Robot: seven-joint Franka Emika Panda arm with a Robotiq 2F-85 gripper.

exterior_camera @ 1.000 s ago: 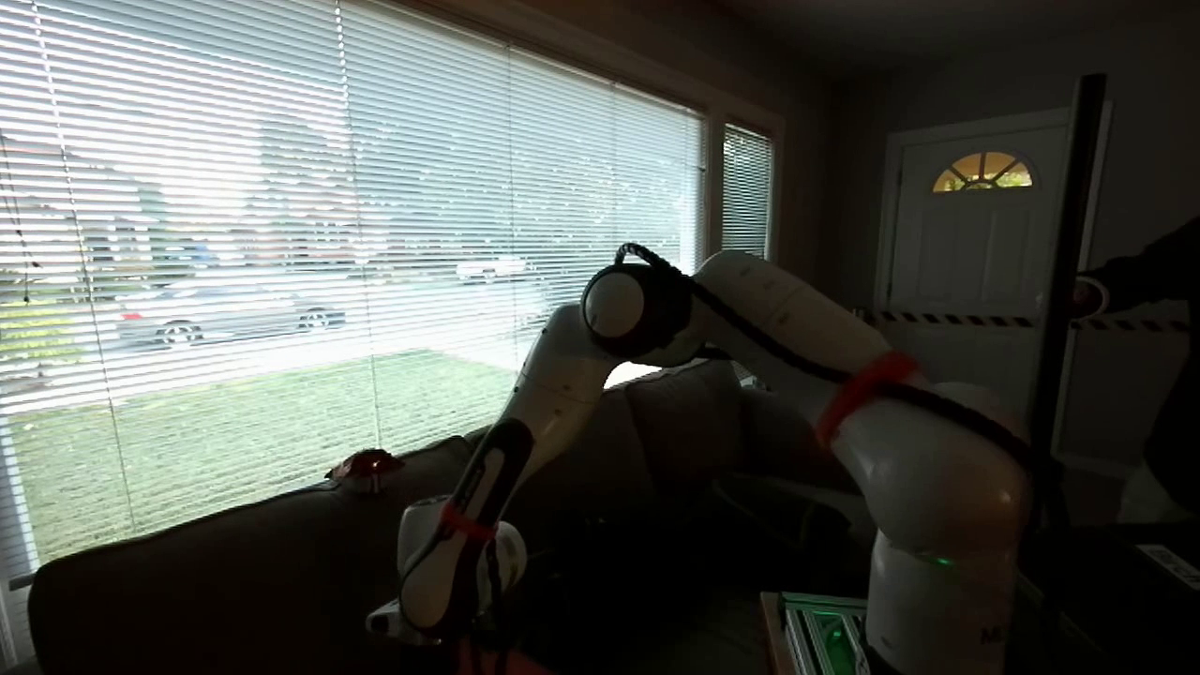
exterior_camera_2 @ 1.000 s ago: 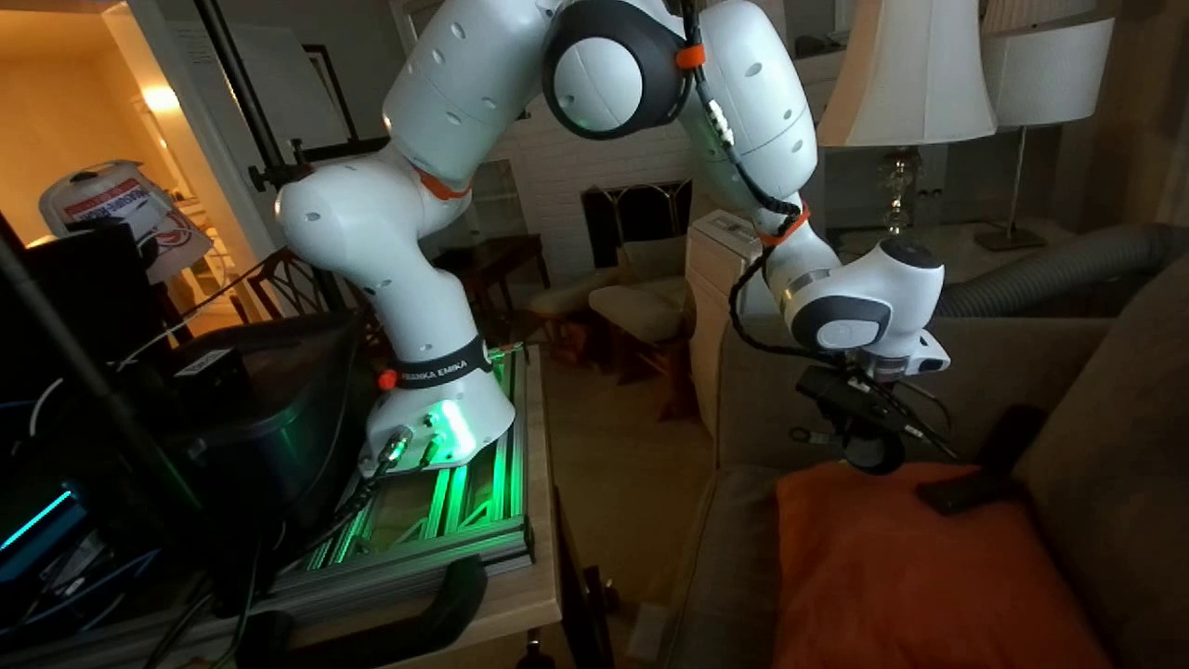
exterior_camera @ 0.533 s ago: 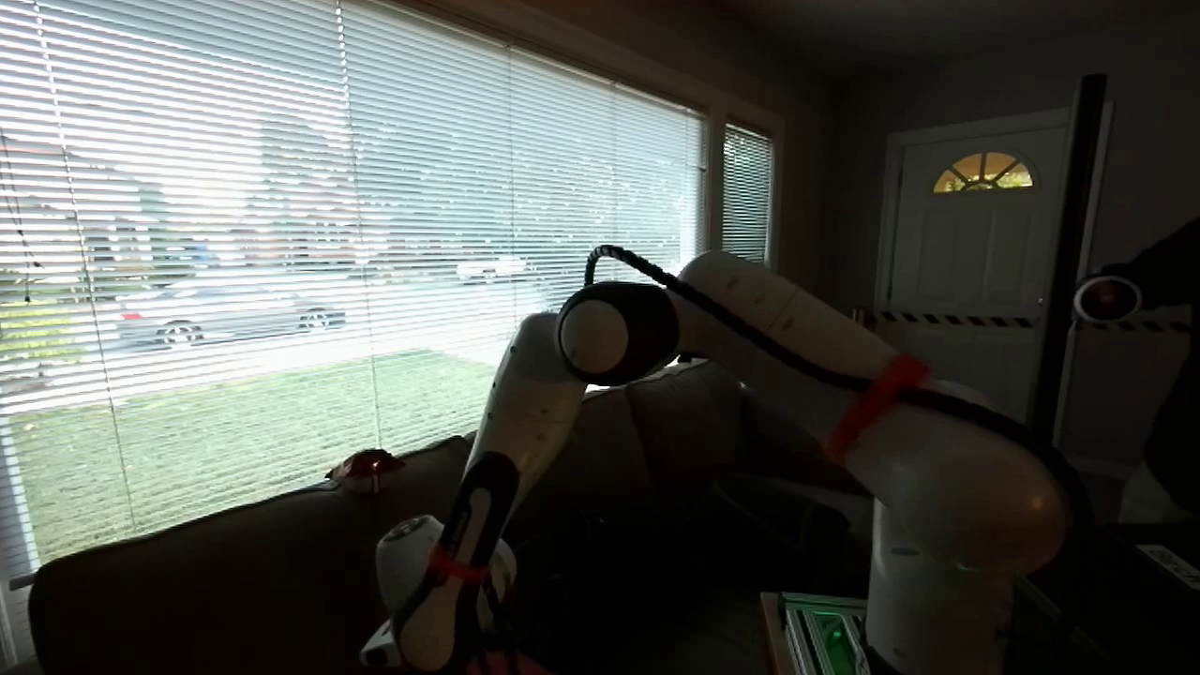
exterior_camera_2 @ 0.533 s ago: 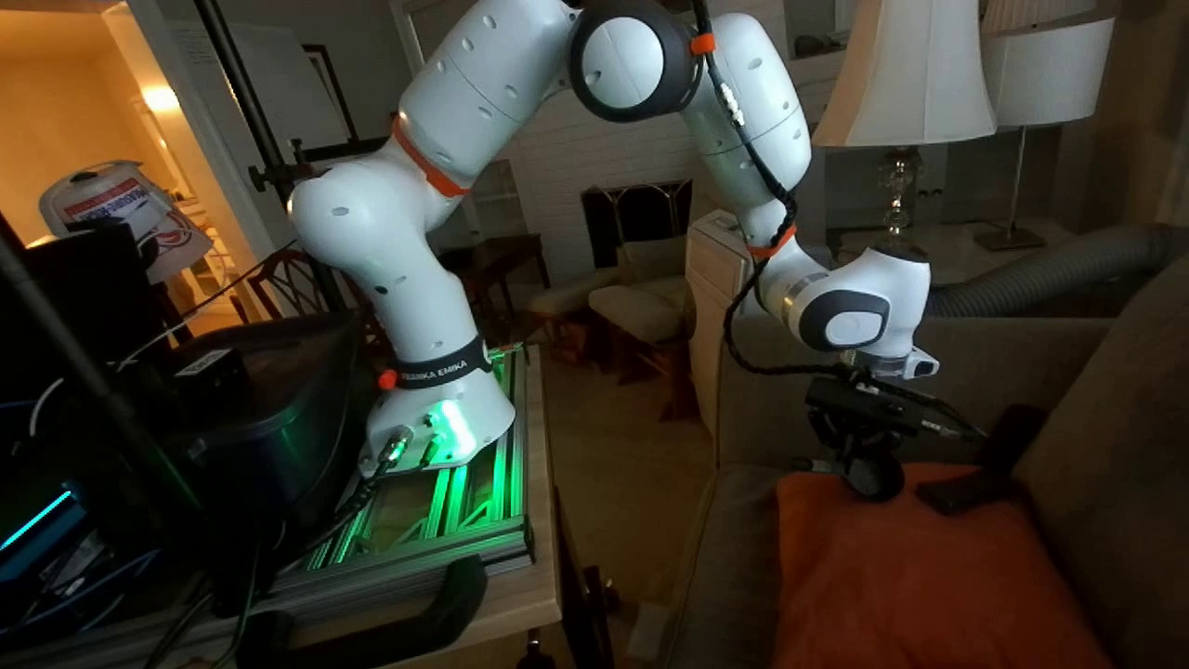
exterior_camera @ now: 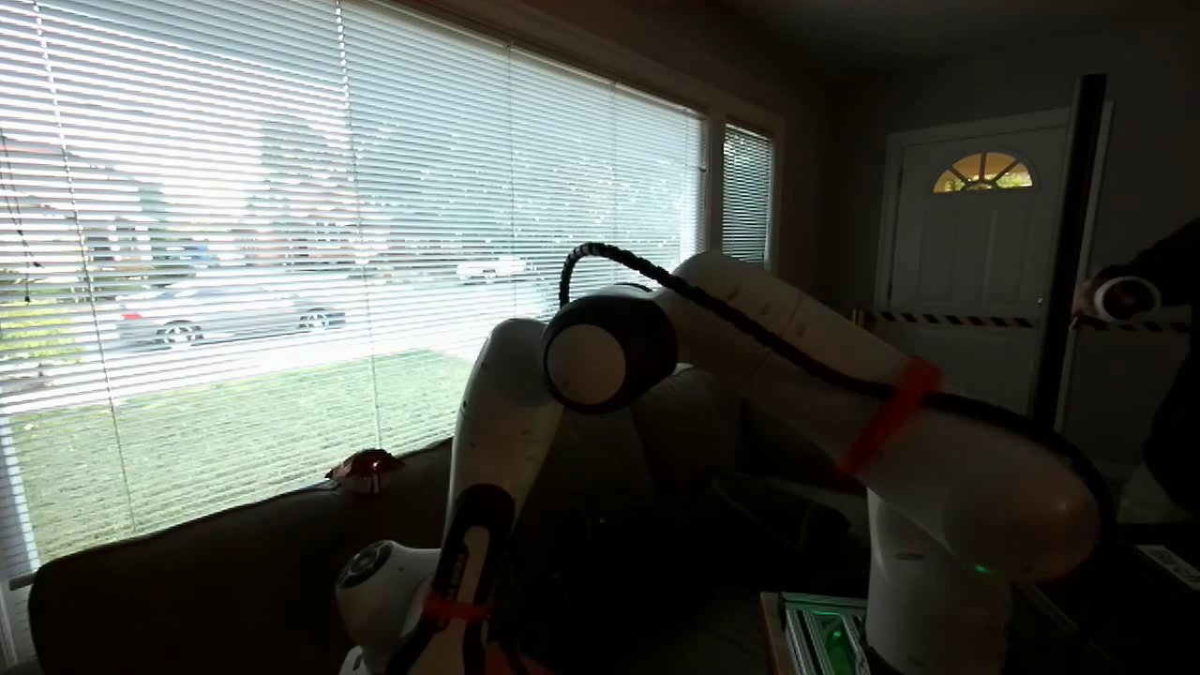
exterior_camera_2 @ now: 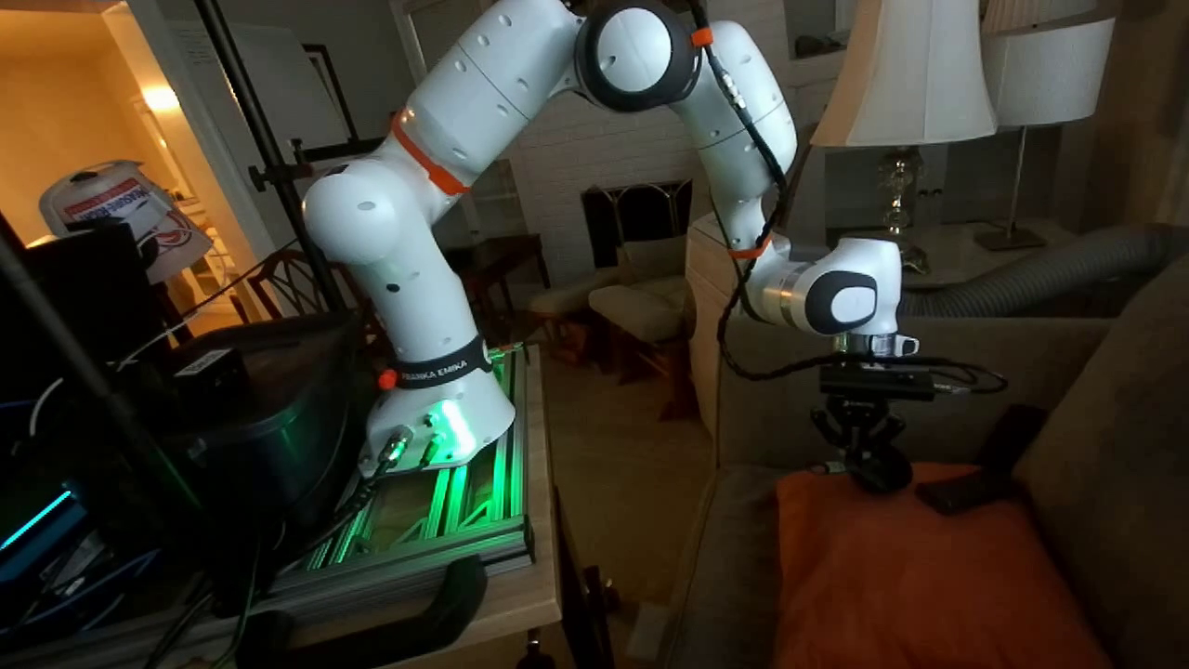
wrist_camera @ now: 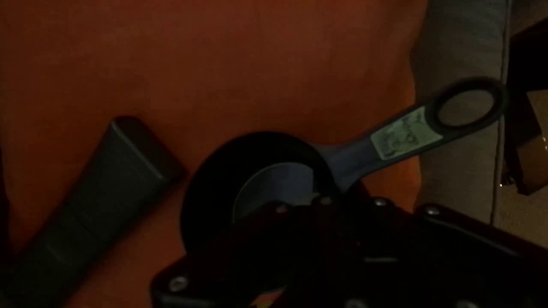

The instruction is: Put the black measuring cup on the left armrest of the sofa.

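Over the orange cushion (exterior_camera_2: 938,576) on the sofa (exterior_camera_2: 734,557), the gripper (wrist_camera: 319,207) points straight down, and it looks to me clenched on the black measuring cup (wrist_camera: 274,182), nipping its wall close to where the handle (wrist_camera: 385,143) joins. So the cup lies directly below, mouth up, its long axis running across the cushion: bowl (wrist_camera: 218,179) on the side of the backrest (exterior_camera_2: 1115,446), near a dark oblong object (wrist_camera: 94,205), and handle slanting out toward the seat's front edge (wrist_camera: 491,188). I can't tell whether the cup's underside is off the cushion or just touching it. What matters now, I'd say, is where the armrest (exterior_camera_2: 1050,358) stands from there. In an exterior view it rises behind the gripper, at the sofa's far end, and I take it for the left one as seen from the robot's base (exterior_camera_2: 441,423); its top looks higher than the cup. The carry therefore seems to call for a lift first, then a sideways swing toward that end, with the bowl clear of the armrest's inner face before it is lowered. That jutting handle could, I think, tip the cup over if it lands near an edge.
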